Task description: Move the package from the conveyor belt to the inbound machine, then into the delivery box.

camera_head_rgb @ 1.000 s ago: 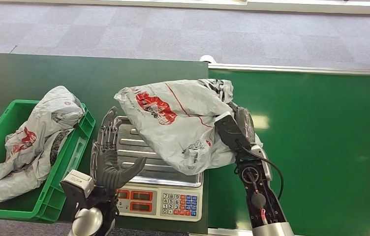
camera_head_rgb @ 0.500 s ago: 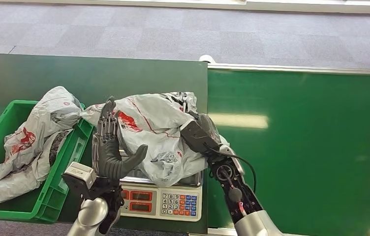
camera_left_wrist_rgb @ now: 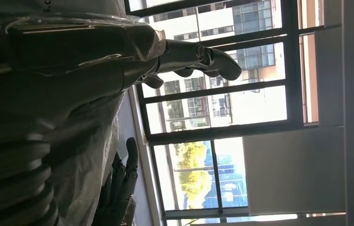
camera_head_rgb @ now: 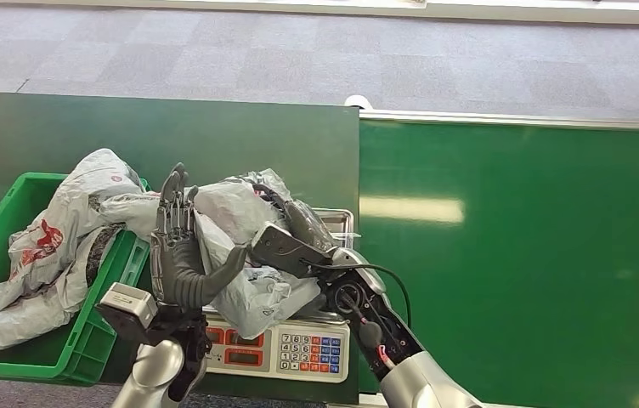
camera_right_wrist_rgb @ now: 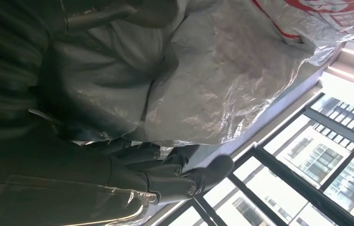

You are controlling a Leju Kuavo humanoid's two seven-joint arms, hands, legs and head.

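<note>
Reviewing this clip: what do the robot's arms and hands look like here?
Both arms are silver tubes. The left hand is dark grey with jointed fingers and a pale box at its wrist. The right hand is dark too; its open forearm shows black cable, round parts and red wiring.

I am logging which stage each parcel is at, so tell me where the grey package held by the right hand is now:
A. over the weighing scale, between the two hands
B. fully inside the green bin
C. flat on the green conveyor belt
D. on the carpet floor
A: the package sits above the scale, with the right hand gripping it and the left hand raised open beside it.
</note>
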